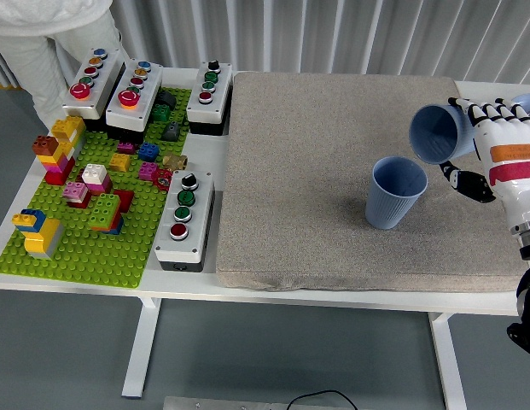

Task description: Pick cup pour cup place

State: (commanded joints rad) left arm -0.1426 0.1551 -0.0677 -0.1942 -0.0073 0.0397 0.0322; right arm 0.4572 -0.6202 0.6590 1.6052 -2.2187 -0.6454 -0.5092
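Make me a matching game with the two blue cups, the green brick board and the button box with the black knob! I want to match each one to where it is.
Things:
1. tilted blue cup
2. upright blue cup
3. green brick board
4. button box with the black knob

Places:
A. on the left side of the table
B. held in the right hand
C. standing on the grey mat
D. between the board and the mat

Pairs: 1-B, 2-C, 3-A, 4-D
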